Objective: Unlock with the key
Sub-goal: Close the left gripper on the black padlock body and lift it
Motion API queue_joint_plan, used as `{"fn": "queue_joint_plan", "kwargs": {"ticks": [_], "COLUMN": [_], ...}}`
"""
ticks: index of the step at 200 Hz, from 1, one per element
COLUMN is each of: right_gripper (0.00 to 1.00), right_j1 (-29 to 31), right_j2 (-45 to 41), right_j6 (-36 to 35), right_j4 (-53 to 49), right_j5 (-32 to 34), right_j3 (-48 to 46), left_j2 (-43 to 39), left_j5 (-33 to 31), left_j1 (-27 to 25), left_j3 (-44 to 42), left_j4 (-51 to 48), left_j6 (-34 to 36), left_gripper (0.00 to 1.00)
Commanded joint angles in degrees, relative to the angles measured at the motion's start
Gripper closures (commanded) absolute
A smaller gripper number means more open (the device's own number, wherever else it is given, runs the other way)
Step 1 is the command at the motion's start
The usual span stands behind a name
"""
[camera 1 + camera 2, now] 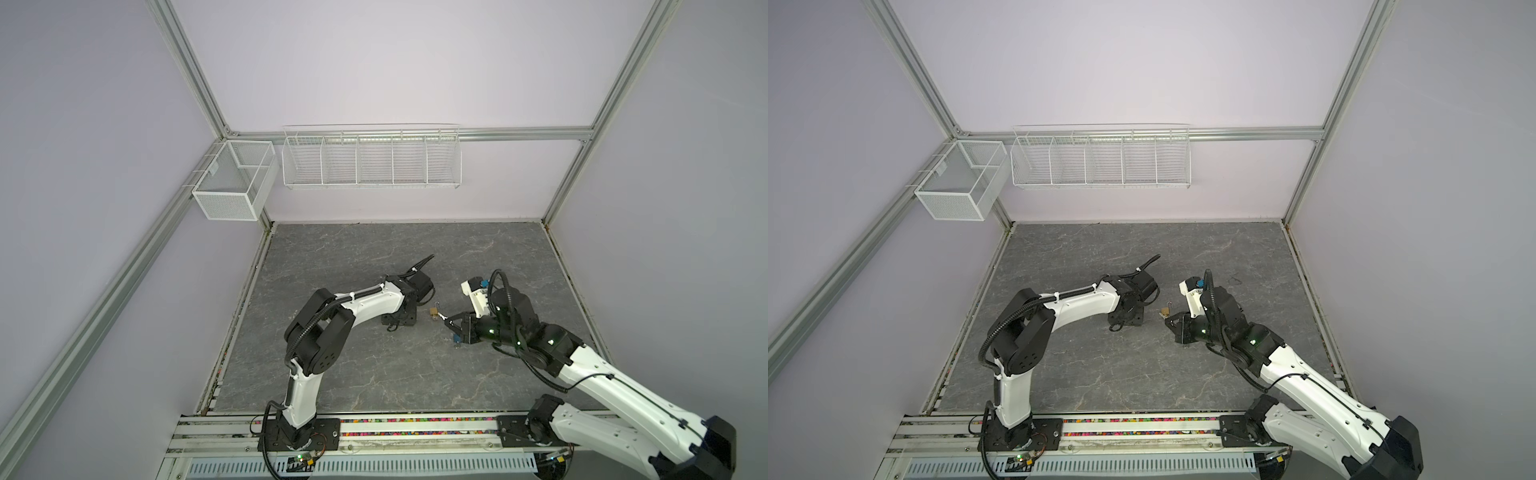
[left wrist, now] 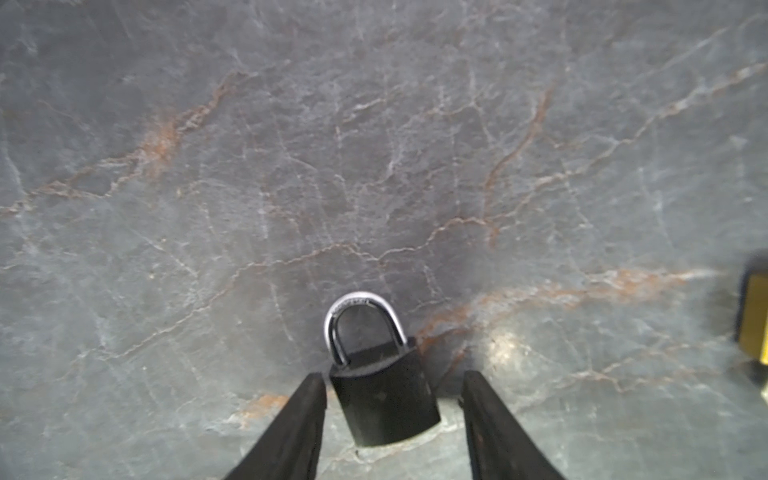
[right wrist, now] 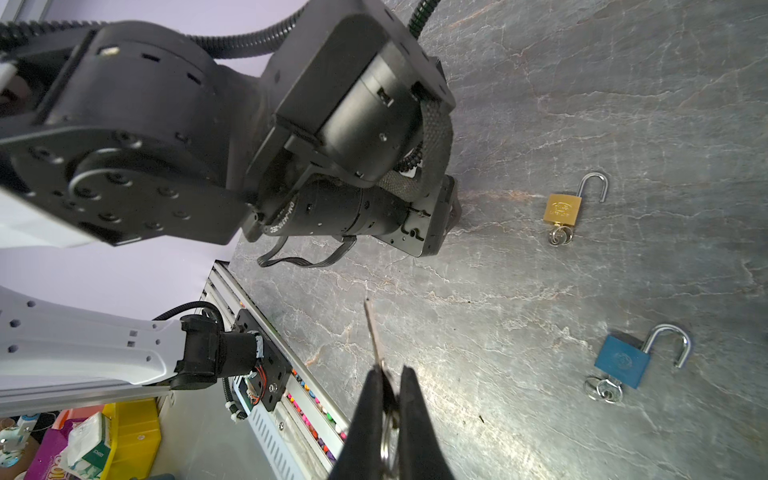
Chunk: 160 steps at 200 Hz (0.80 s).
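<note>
A black padlock (image 2: 384,399) with a closed silver shackle lies flat on the grey stone table (image 2: 374,166). My left gripper (image 2: 392,376) is open and straddles its body: one finger (image 2: 307,415) touches the lock's side, the other stands apart. In both top views the left gripper (image 1: 399,321) points down at the table and hides this lock. My right gripper (image 3: 392,370) is shut on a silver key (image 3: 374,332), whose blade sticks out past the fingertips while its ring hangs behind them. It hovers to the right of the left gripper (image 3: 432,224), seen in a top view (image 1: 445,320).
A gold padlock (image 3: 563,210) (image 1: 433,311) with open shackle and a key in it lies between the two grippers. A blue padlock (image 3: 621,361), also open with keys, lies near the right gripper. White wire baskets (image 1: 372,160) (image 1: 232,183) hang on the back wall.
</note>
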Motion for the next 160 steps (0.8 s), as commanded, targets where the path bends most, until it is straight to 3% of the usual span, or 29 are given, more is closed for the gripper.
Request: {"fn": "queue_joint_plan", "kwargs": {"ticks": [1, 79, 134, 160], "right_gripper": [0.94, 0.94, 0.93, 0.93], "right_j1": [-0.1, -0.2, -0.2, -0.2], "right_j2": [-1.1, -1.1, -1.3, -1.4], "right_j6": [-1.9, -5.7, -6.8, -7.2], "right_j4": [-0.4, -3.3, -3.7, -4.1], "right_j5": [-0.5, -0.5, -0.5, 0.1], "right_j3": [-0.8, -0.1, -0.1, -0.2], "left_j2": [1.6, 1.7, 2.7, 2.2], "left_j5": [-0.7, -0.4, -0.9, -0.3], "left_j1": [0.0, 0.1, 0.1, 0.2], "left_j3": [1.5, 0.0, -0.8, -1.7], "left_j4": [-0.6, 0.7, -0.1, 1.7], "left_j6": [-3.8, -8.1, -8.6, -9.4], "left_gripper": [0.49, 0.58, 0.59, 0.68]}}
